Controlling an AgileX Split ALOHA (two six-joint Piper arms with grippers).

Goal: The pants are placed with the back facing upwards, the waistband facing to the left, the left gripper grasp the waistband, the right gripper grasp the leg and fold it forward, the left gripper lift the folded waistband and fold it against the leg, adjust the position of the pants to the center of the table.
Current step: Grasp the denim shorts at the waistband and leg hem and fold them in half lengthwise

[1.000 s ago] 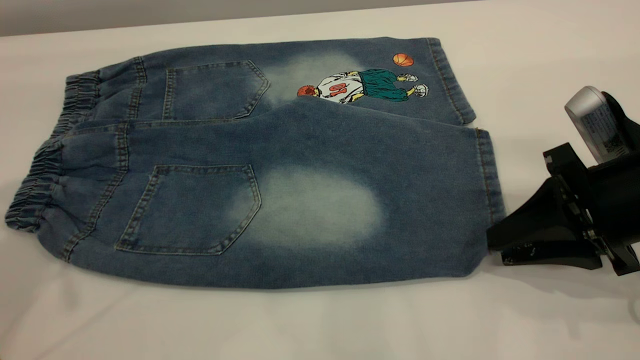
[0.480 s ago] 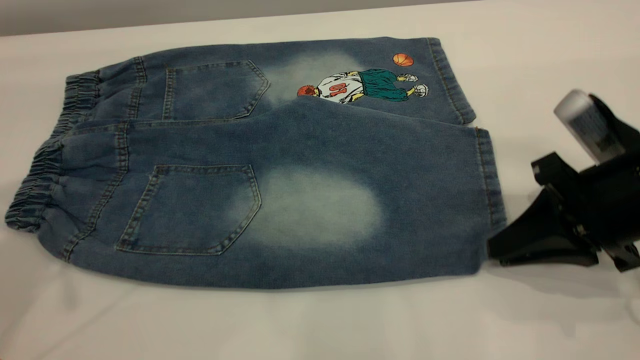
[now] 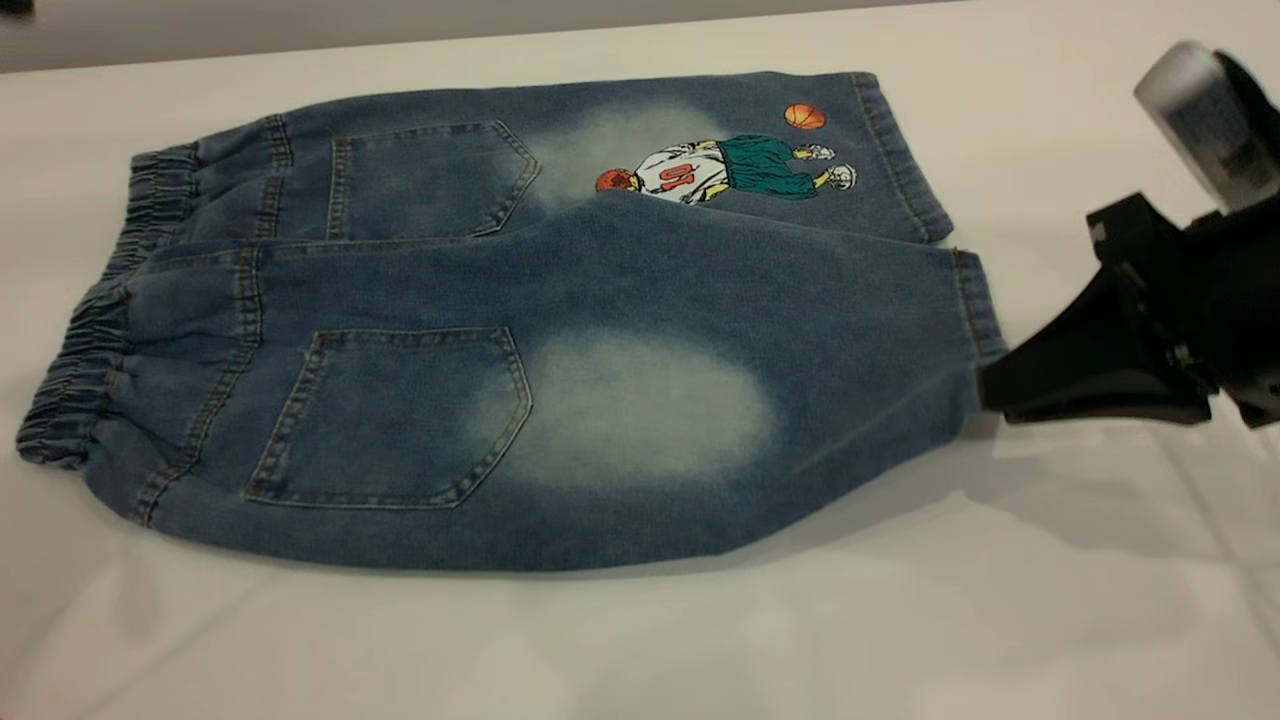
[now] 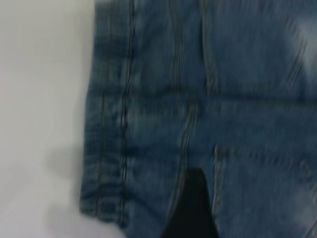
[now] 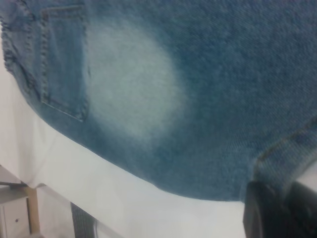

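The pants (image 3: pixel 500 320) lie back-up on the white desk (image 3: pixel 640 640), the gathered waistband (image 3: pixel 95 330) at the far end from the right pincer and flat on the surface. The left pincer just shows as a dark tip at the top left corner of the exterior view; its wrist camera looks down on denim seams near the edge of the pants, a dark fingertip (image 4: pixel 190 206) showing over the cloth, but whether it is wide or closed cannot be told.

Across the two patch pockets and the pale oval patch, the near leg (image 3: pixel 800 400) has changed since half a second ago: its hem corner has come off the desk and now hangs higher, the lower edge of the cloth rising in a slope toward the right pincer (image 3: pixel 990 385), which is clamped on that hem and has risen with it. The printed leg behind stays flat. The forward fold appears to have just begun, the waistband not visibly gripped.
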